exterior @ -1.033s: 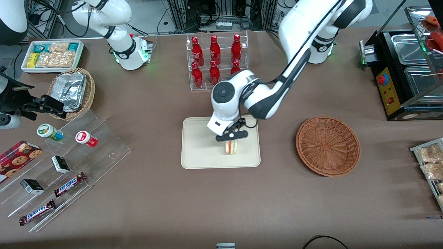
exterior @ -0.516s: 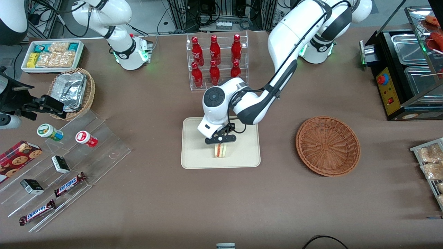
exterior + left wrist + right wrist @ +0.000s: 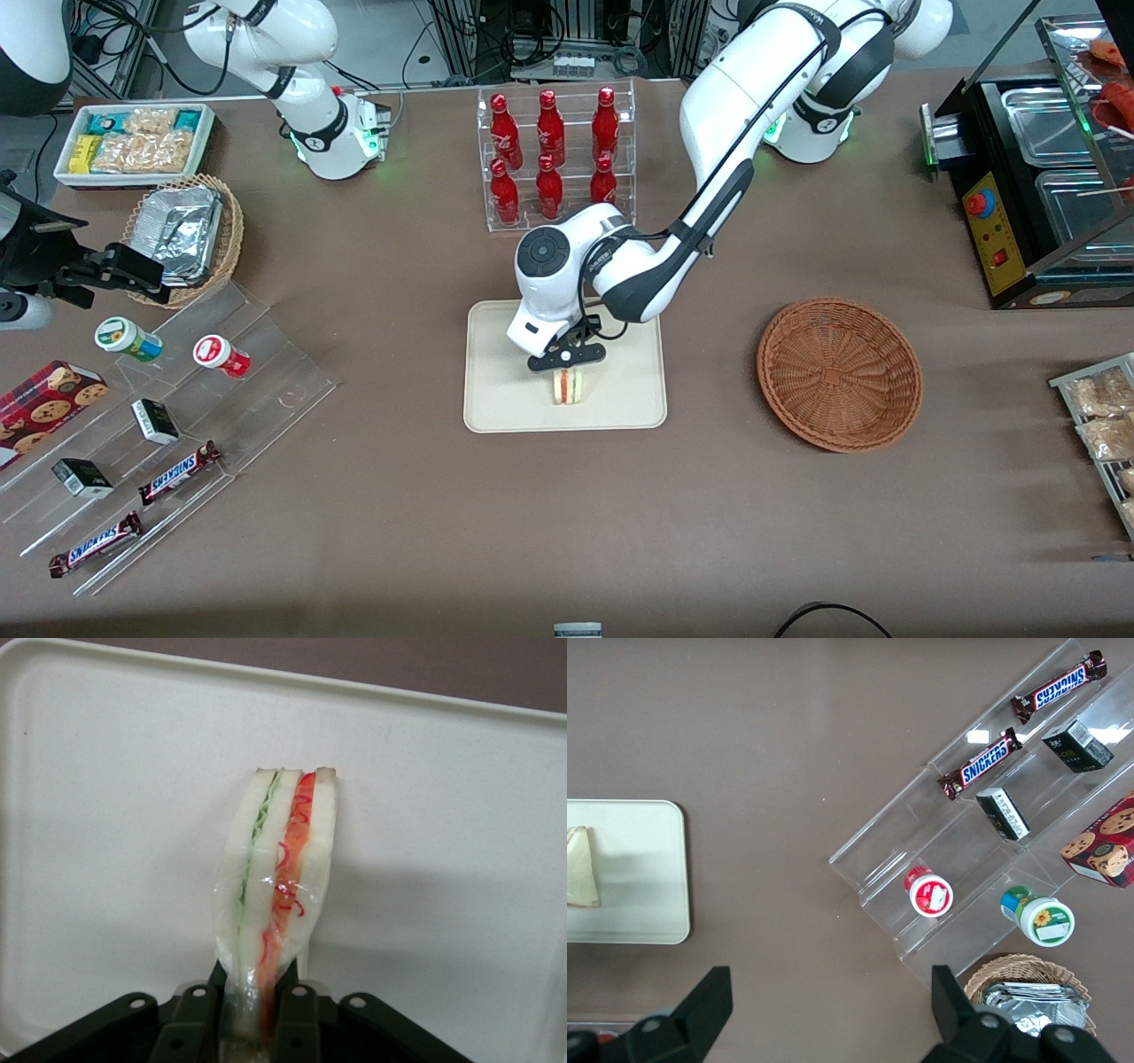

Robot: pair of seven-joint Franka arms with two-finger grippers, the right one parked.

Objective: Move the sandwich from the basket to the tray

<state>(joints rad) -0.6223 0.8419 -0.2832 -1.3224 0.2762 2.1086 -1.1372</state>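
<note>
Cream tray [image 3: 505, 390] sits mid-table, and the gripper [image 3: 567, 359] is right over it, fingers [image 3: 197, 1020] clenched on the sandwich [image 3: 568, 386]. From the wrist camera the sandwich [image 3: 276, 895] is standing on edge, pinched at one end, white bread with a green layer and a red layer showing through clear wrap (the wrap bunches up where the fingers squeeze it). Whether its bottom edge is actually touching the tray [image 3: 461, 859] or just above it, I can't tell. In the front view it's on the part of the tray nearer the camera, roughly centred across it.

Reddish wicker basket [image 3: 839, 373] is on the table toward the working arm's end, well apart from the tray, nothing in it. Rack of red bottles [image 3: 554, 155] stands farther from the camera than the tray. The parked arm's camera catches the tray's end [image 3: 651, 873] with a bit of sandwich [image 3: 581, 867] on it.
</note>
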